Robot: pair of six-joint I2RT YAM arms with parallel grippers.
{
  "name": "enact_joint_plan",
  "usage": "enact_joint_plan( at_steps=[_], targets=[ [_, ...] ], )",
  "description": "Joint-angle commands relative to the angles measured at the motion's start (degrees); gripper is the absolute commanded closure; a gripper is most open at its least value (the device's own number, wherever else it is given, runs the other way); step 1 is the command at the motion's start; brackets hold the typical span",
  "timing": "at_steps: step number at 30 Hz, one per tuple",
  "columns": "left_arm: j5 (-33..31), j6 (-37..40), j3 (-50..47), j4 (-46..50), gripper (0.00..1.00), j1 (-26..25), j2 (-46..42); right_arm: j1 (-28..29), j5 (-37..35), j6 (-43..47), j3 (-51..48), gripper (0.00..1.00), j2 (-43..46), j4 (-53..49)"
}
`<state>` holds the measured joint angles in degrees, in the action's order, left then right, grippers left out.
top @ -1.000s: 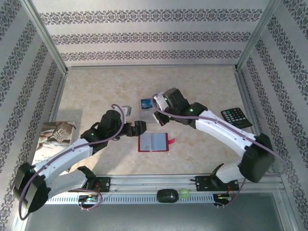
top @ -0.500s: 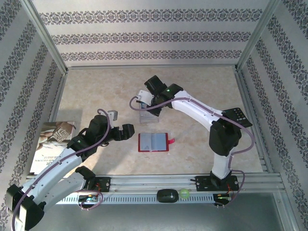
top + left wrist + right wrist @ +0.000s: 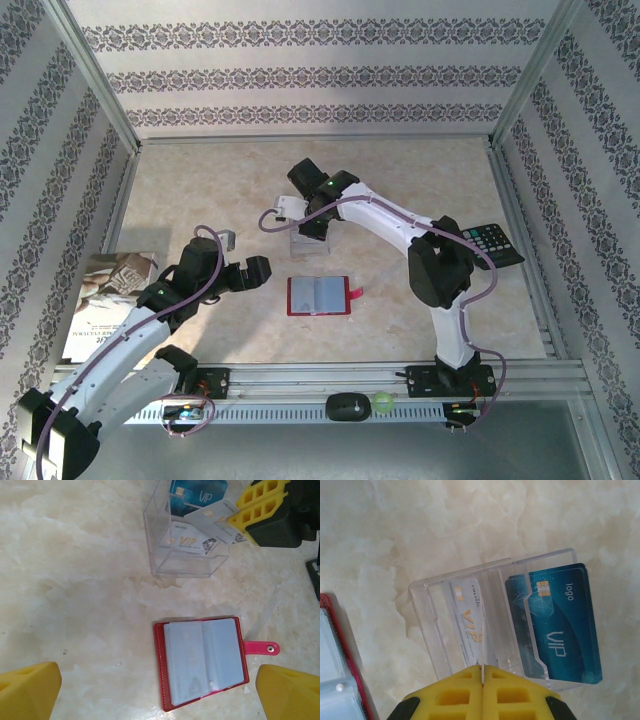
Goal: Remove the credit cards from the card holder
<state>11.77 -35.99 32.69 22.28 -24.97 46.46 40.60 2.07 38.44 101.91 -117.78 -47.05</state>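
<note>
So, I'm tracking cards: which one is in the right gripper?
The silver-grey card, pinched in the right gripper at the clear box; the blue card and white card sit inside.

The red card holder point(image 3: 318, 296) lies open toward the tabletop's near edge. Just beyond it stands a clear box point(image 3: 303, 249), the right gripper point(image 3: 312, 226) over it; the left gripper point(image 3: 257, 272) hangs left of the holder. A calculator point(image 3: 490, 245) lies at the right edge.

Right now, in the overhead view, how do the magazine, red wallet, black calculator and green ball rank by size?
Largest: the magazine, even though it is partly hidden.
Next: the red wallet and the black calculator, which look too alike to rank.
Smallest: the green ball.
</note>
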Motion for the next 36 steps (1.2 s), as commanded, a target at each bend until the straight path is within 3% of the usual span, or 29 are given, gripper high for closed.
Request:
enact_joint_plan(
  at_steps=[1,15,19,20,25,29,31,33,36],
  targets=[
    [0.32,1.1,-0.69,1.71,0.0,1.2,0.26,-0.17,-0.73,1.96,1.89,1.0,-1.46,-2.45],
    [1.89,1.01,-1.72,-0.17,0.0,2.71,1.76,0.42,-1.26,3.1,3.14,1.0,-5.24,-3.91],
    [2.81,0.85,-1.97,-0.91,0.0,2.87,1.8,0.4,-5.28,0.91,2.75,0.71,-5.09,0.95],
    [2.98,0.74,-2.07,-1.0,0.0,2.87,1.84,0.42,-6.58,0.07,2.32,0.68,-4.57,3.03],
    [3.24,-0.2,-2.3,-1.53,0.0,2.85,0.69,0.78,-7.24,-4.76,-3.11,0.63,2.62,15.34],
    [3.31,-0.99,-2.95,-2.6,0.0,2.88,-0.83,0.98,-5.1,-8.85,-5.54,0.6,6.25,18.73],
    [3.08,-1.56,-3.48,-3.44,0.0,2.9,-1.58,1.47,-2.93,-14.24,-7.38,0.58,9.2,20.44],
    [1.74,-2.71,-5.03,-5.07,0.0,2.86,-2.87,3.56,-3.97,-32.07,-13.99,0.56,14.12,24.26],
    [1.58,-3.08,-5.86,-5.92,0.0,2.9,-3.03,5.55,-4.68,-42.87,-20.6,0.55,17.17,23.98]
  ],
)
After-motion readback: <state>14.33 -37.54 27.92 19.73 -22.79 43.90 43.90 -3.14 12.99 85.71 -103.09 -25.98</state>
